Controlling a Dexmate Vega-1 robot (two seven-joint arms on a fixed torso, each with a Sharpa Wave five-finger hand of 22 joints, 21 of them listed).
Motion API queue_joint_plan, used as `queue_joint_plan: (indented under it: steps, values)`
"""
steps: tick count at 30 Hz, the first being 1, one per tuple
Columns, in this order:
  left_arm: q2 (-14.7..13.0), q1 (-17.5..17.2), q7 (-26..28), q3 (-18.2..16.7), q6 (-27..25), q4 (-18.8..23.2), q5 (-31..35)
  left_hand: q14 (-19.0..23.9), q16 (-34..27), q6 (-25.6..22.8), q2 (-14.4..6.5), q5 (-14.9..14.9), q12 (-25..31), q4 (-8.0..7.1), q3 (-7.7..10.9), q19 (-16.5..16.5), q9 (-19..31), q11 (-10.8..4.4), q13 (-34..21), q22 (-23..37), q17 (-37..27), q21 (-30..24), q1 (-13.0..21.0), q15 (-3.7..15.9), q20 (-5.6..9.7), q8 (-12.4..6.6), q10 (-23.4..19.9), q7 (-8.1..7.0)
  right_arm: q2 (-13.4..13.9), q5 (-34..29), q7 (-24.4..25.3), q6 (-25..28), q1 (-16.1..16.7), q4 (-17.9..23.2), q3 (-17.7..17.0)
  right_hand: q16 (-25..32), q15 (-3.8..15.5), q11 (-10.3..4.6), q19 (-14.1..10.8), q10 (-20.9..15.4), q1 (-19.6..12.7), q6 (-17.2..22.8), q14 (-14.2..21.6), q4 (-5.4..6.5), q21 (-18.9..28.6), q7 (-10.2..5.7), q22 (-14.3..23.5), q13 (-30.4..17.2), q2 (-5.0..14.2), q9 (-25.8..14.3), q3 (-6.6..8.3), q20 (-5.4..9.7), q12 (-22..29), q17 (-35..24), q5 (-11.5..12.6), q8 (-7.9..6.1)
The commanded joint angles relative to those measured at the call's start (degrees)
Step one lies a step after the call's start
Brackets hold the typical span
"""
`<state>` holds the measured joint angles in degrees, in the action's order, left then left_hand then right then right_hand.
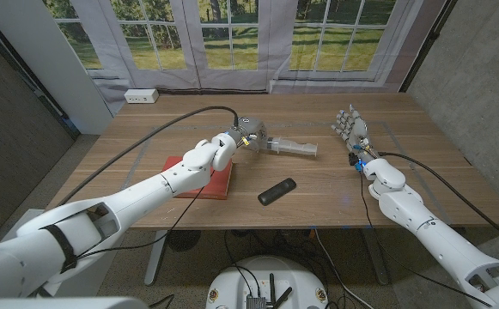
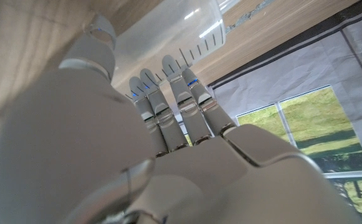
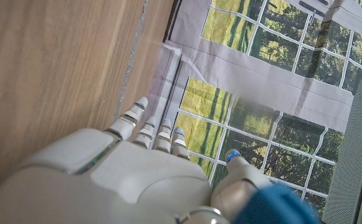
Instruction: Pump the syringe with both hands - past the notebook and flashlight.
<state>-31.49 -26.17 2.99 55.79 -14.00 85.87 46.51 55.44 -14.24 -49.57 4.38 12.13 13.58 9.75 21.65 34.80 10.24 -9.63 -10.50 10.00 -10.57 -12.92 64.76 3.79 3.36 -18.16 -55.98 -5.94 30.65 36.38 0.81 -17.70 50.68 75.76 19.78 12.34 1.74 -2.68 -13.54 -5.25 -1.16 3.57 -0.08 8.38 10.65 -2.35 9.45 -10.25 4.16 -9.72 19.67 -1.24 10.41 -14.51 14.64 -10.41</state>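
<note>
1. Fingers (image 2: 168, 99) of the left hand (image 1: 247, 136) reach onto the syringe (image 1: 294, 148); whether they grip it cannot be told.
2. Right hand (image 1: 350, 129) stands upright, fingers spread, holding nothing.
3. Syringe is at the left hand, long axis pointing toward the right hand, well apart from it.
4. Notebook (image 1: 219, 182) and flashlight (image 1: 276, 191) lie nearer the robot.

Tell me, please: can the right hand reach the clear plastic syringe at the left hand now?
Probably yes. The right hand stands open and empty, and the bare wooden table lies between it and the clear plastic syringe. The left hand is at the syringe's other end, so the near end looks free.
</note>
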Motion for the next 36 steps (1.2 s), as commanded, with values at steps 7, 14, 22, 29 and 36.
queue_joint_plan:
  steps: [7, 14, 22, 29, 36]
  values:
    - [0.7, -4.1, 8.9, -5.6, 0.9, 3.1, -4.8, 5.8, 0.1, -7.9, -5.9, -0.2, -0.4, -0.05, -0.51, 1.2, 0.4, -1.94, -0.3, 0.3, -0.3, 0.0, 3.8, 10.18, 8.28, 0.25, -3.0, 1.09, 0.7, -0.5, 1.4, -0.1, 1.5, 2.6, -0.3, 0.4, 0.01, -0.38, -0.1, -0.1, 0.5, 0.2, -0.2, 0.28, 0.2, -0.27, 0.2, -0.2, 2.21, -0.3, 0.08, -0.59, 0.3, -0.2, 0.4, -0.22]
    - [2.1, -4.2, 12.2, -5.8, 3.6, 0.7, -7.2, 6.6, 0.2, -8.4, -6.5, -0.2, -0.4, -0.14, -0.65, 1.4, 0.5, -1.93, -0.4, 0.2, -0.3, 0.1, 3.9, 10.20, 8.33, 0.44, -4.1, 1.21, 1.4, -1.2, 3.0, -0.3, 3.1, 4.9, -0.8, 0.4, 0.07, -0.35, -0.1, -0.2, 0.5, 0.2, -0.2, 0.28, 0.2, -0.26, 0.2, -0.2, 2.20, -0.3, 0.06, -0.56, 0.4, -0.2, 0.4, -0.23]
    - [3.5, -4.1, 14.3, -5.9, 5.7, -1.3, -9.9, 6.9, 0.3, -8.8, -6.6, -0.2, -0.5, -0.02, -0.86, 1.6, 0.6, -1.93, -0.5, 0.2, -0.3, 0.2, 4.1, 10.20, 8.36, 0.54, -4.7, 1.25, 3.7, -2.1, 6.4, 0.9, 6.3, 9.3, -2.5, 0.4, 0.08, -0.40, -0.1, -0.2, 0.4, 0.2, -0.1, 0.28, 0.2, -0.27, 0.2, -0.2, 2.20, -0.3, 0.05, -0.44, 0.4, -0.2, 0.4, -0.22]
    - [4.9, -4.0, 15.8, -6.0, 7.9, -3.2, -12.6, 7.1, 0.4, -9.0, -6.8, -0.2, -0.7, -0.02, -1.01, 1.7, 0.6, -1.93, -0.5, 0.2, -0.3, 0.2, 4.2, 10.20, 8.35, 0.67, -4.9, 1.58, 5.0, -2.5, 7.8, 1.9, 8.2, 11.8, -3.4, 0.4, 0.03, -0.45, -0.2, -0.2, 0.4, 0.2, -0.1, 0.26, 0.2, -0.26, 0.2, -0.2, 2.20, -0.3, 0.04, -0.16, 0.4, -0.1, 0.4, -0.22]
    - [6.2, -3.9, 17.1, -6.2, 10.1, -4.6, -15.2, 7.3, 0.6, -9.1, -6.9, -0.2, -0.8, -0.03, -1.19, 1.8, 0.7, -1.93, -0.6, 0.2, -0.3, 0.3, 4.2, 10.20, 8.34, 0.84, -5.1, 1.58, 5.7, -3.2, 8.6, 2.4, 8.9, 13.0, -3.7, 0.4, 0.09, -0.37, -0.2, -0.3, 0.4, 0.2, 0.0, 0.23, 0.2, -0.27, 0.2, -0.2, 2.19, -0.3, 0.04, -0.02, 0.4, -0.1, 0.4, -0.21]
